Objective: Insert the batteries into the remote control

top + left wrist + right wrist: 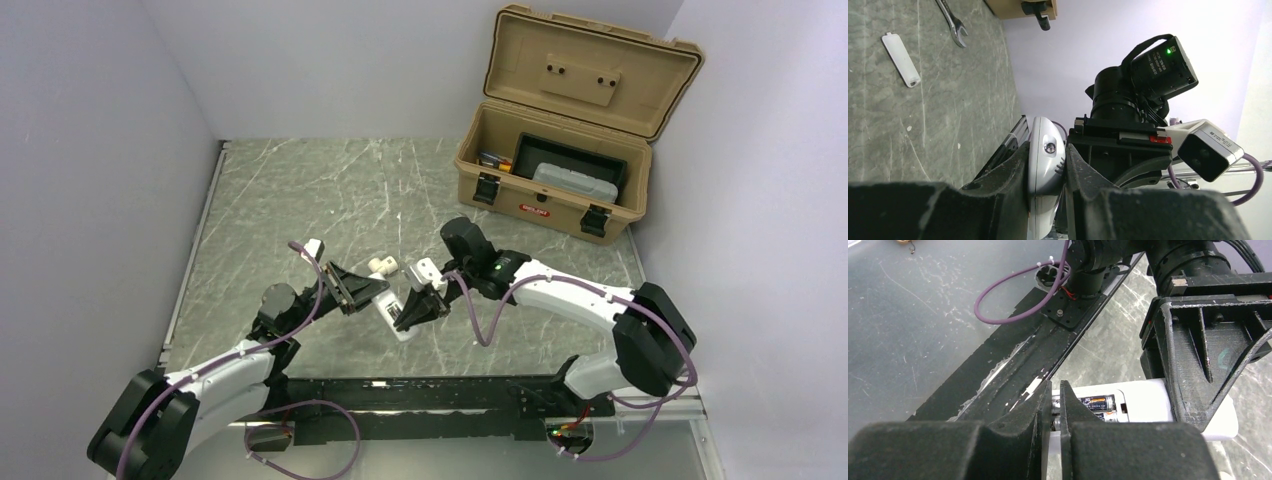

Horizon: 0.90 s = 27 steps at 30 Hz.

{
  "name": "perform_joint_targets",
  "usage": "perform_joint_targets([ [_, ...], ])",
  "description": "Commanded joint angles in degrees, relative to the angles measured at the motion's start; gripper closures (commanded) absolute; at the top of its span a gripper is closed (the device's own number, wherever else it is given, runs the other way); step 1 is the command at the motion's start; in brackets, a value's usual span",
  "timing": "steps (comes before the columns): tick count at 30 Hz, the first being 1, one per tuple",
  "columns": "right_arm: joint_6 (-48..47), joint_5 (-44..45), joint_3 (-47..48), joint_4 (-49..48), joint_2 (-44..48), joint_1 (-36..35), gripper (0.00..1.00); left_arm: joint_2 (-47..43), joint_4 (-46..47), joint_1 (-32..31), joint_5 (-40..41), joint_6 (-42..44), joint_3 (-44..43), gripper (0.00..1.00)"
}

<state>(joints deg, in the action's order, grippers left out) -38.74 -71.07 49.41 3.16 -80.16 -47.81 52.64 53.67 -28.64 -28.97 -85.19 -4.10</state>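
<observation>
From my station, the black mounting rail point(400, 395) runs along the near edge. Beyond it is the grey marbled table point(300, 190), with lavender walls point(100, 150) on three sides. A tan toolbox point(560, 150) stands open at the far right. A white battery cover point(900, 59) and a wrench point(953, 22) lie flat on the stone.

Both arms reach in to mid-table. The left gripper point(1046, 150) is clamped on the remote control point(1045, 165), holding it off the surface. The right gripper point(1055, 390) has its jaws nearly together at the compartment, where the batteries point(1100, 402) sit. I cannot tell whether it pinches one.
</observation>
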Motion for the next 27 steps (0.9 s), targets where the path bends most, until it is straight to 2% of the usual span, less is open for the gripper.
perform_joint_targets([
  [1,-5.95,5.03,3.1,7.6,-2.9,0.7,0.89,-1.58,7.99,-1.15,-2.22,-3.93,-1.21,1.0],
  [5,-6.42,6.17,3.64,9.76,-3.64,0.66,0.88,-1.64,7.49,-1.15,-2.23,-3.61,-1.52,1.0],
  [13,-3.59,5.14,2.4,5.77,-1.38,0.69,0.86,-1.77,6.51,-1.13,-2.23,-2.89,-1.53,1.0],
  [17,-0.15,3.95,1.69,1.36,0.92,0.71,0.8,-1.75,5.81,-1.15,-2.15,-2.09,-1.53,1.0],
  [22,6.44,2.97,-0.17,-8.32,5.24,0.66,0.71,-2.03,3.7,-1.11,-1.85,-0.4,-1.49,1.0],
  [27,18.8,4.87,-5.02,-24.76,9.4,0.8,0.61,-2.83,0.79,-1.12,-1.42,1.64,-1.57,1.0],
])
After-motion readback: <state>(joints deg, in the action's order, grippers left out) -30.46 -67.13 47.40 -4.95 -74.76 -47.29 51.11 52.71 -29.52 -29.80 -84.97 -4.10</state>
